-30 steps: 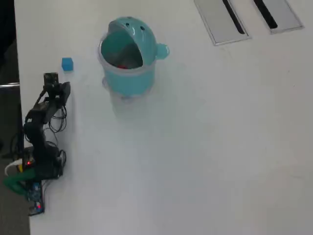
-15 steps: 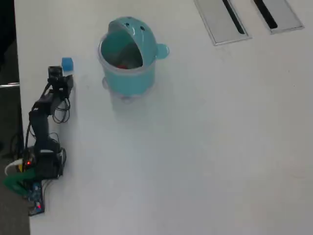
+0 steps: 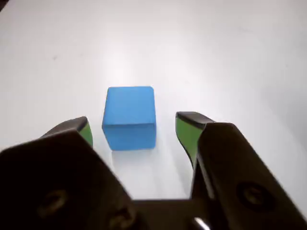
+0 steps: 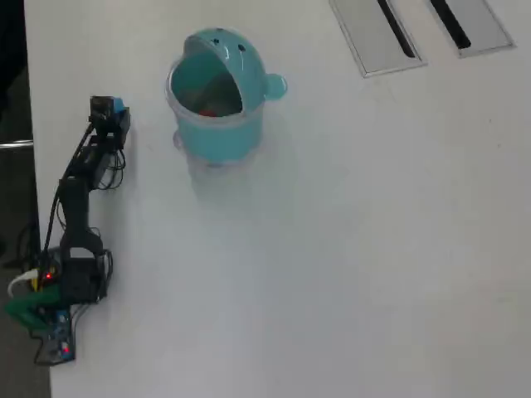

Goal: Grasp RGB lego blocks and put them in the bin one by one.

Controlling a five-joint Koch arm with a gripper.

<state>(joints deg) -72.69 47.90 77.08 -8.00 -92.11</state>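
One blue block [image 3: 129, 117] sits on the white bench [image 3: 230, 57], seen in the wrist view between the two green-tipped jaws of the pincer [image 3: 136, 129]. The jaws stand apart, one on each side of the block, with a strip of bare bench showing between each tip and the block's sides, so the pincer is open and grips nothing. The block rests flat, its top face and near face both showing.

Overhead, the arm [image 4: 83, 191] is stretched out from its base at the left edge of the bench, and the pincer [image 4: 108, 112] now covers most of the block [image 4: 119, 105]; only a sliver of blue shows at its tip. A second ago the arm was folded back and the pincer hung short of the block, which lay fully in sight; half a second ago it had come nearer, with the block just past its tip. The block itself has not moved.

To the right of the arm in the overhead view stands the teal bin [image 4: 217, 95], its lid tipped back and its mouth open, unchanged over the three overhead pictures. Something red [image 4: 209, 110] shows inside it; I cannot tell its shape. The bin is well apart from the pincer.
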